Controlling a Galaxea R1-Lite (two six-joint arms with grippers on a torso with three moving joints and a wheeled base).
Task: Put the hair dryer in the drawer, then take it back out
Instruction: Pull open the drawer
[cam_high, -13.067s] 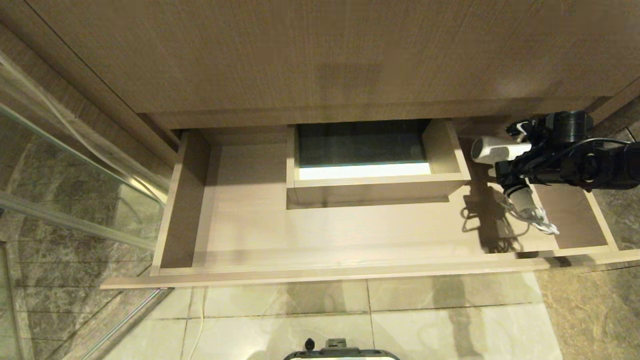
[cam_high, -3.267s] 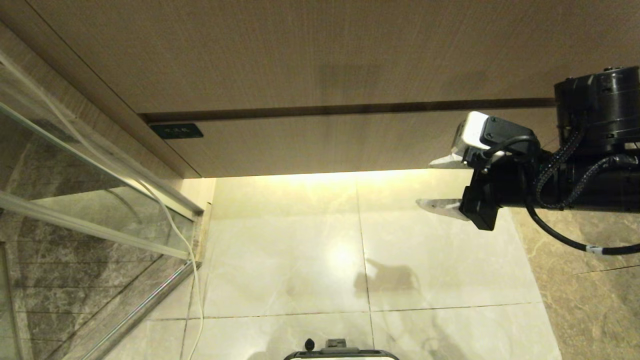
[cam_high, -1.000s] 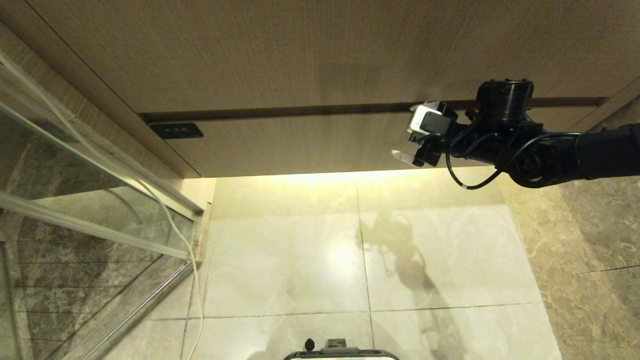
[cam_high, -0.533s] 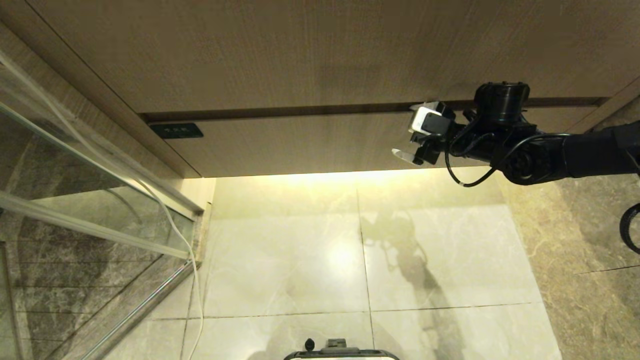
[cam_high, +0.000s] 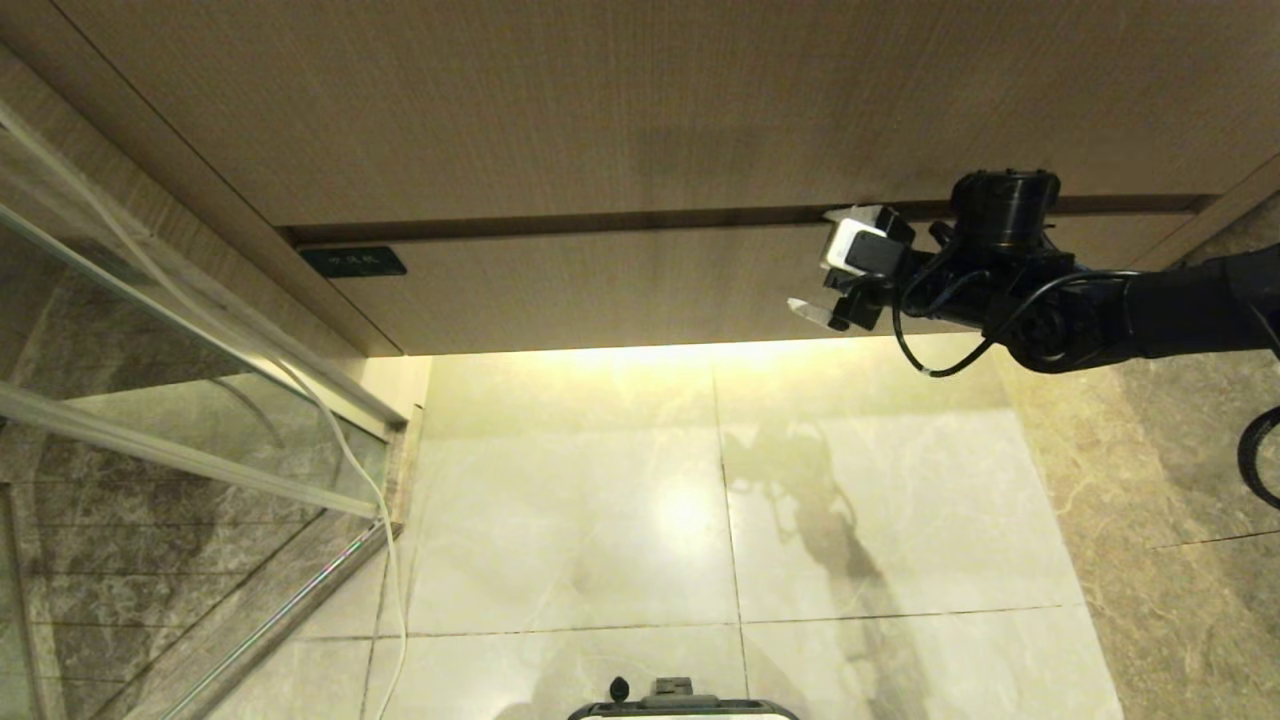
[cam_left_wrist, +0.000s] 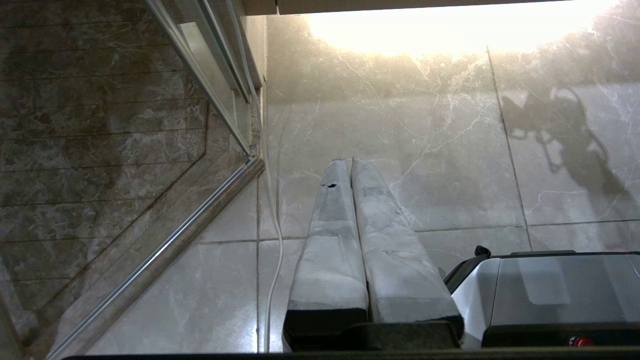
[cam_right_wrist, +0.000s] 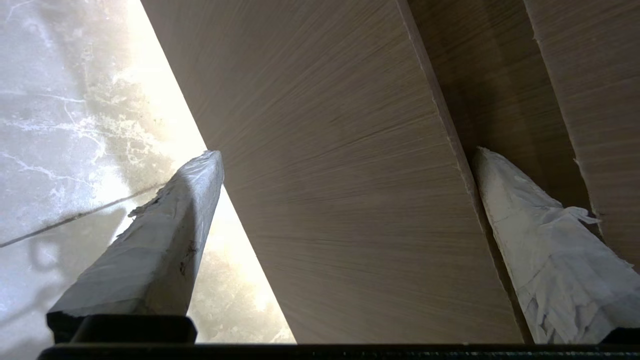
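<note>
- Right wrist view puts the right hand spread wide and holding nothing, with one wrapped finger below the bottom edge of the drawer front and the other up in the dark gap along its top edge.
- Head view shows that hand at the right part of the drawer front, with the black arm reaching in from the right.
- Step in hand, as I judge it: straddle the closed front so it can be pulled open to fetch the hair dryer.
- To do it well, the upper finger should seat fully behind the top lip before any pull; a shallow hook may slip off the edge.
- The pull should then run straight out from the cabinet, square to the front, so the wide drawer does not rack on its runners.
- Closing down on the panel first would give a surer hold than dragging with one finger alone.
- The drawer front is a wide, low band of light wood grain with a small dark label at its left end, sitting under a taller plain wood panel.
- It is shut flush, and the hair dryer is not in sight in any view; presumably it lies inside.
- Left hand hangs parked over the tiled floor, fingers pressed together, empty.
</note>
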